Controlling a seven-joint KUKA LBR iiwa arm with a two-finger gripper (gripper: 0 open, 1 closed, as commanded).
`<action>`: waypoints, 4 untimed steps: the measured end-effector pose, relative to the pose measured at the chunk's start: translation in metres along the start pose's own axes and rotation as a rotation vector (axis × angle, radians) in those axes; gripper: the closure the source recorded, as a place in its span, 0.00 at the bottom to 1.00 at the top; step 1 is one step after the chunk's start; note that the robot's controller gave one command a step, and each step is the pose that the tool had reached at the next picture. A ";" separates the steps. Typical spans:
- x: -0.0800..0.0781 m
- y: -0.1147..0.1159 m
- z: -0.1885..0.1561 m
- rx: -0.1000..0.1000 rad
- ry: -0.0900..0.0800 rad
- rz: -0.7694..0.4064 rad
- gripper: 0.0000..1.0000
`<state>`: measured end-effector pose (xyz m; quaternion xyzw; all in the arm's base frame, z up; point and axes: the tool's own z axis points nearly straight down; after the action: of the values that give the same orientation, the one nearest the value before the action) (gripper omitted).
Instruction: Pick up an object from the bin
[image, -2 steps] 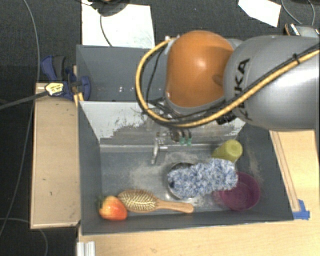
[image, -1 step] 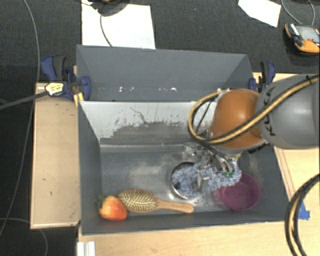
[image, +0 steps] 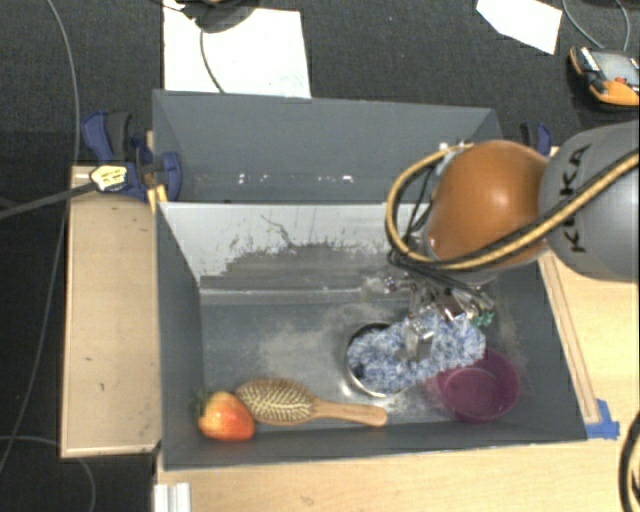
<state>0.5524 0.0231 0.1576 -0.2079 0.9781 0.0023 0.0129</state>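
My gripper (image: 425, 335) is down inside the grey bin (image: 300, 150), low over a fluffy blue-and-white speckled bundle (image: 400, 362) that touches the purple cup (image: 478, 388) on the cup's left. The linkage sits so tightly against that fluff that I cannot tell whether my tool is released or clenched, so I cannot claim to have hold of anything. I judge the task to be at its middle step: the reach into the bin is made, but the bundle rests on the bin floor and nothing is lifted yet. What is left is a sure grasp and a clean rise clear of the walls. A curved shiny metal edge (image: 357, 372) peeks out from under the bundle on the side away from the cup; I cannot say what it belongs to. Well to the left of the cup, along the near wall, lies a wooden hairbrush (image: 300, 402) with its handle pointing toward the cup. A red-orange strawberry-like toy (image: 226, 417) is just beyond the brush head, farther from the cup, and neither is touched. As for writing, my arm (image: 600, 215), above the cup and beside the orange wrist cover (image: 490, 200), bears "KUKA" in dark letters. I see no label on any of the bin's things.
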 end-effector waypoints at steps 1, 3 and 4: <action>0.020 -0.028 0.088 -0.002 0.029 0.245 0.00; 0.020 -0.029 0.086 -0.002 0.017 0.233 1.00; 0.020 -0.029 0.086 -0.002 0.017 0.234 1.00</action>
<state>0.5483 -0.0104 0.0715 -0.0922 0.9957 0.0030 0.0040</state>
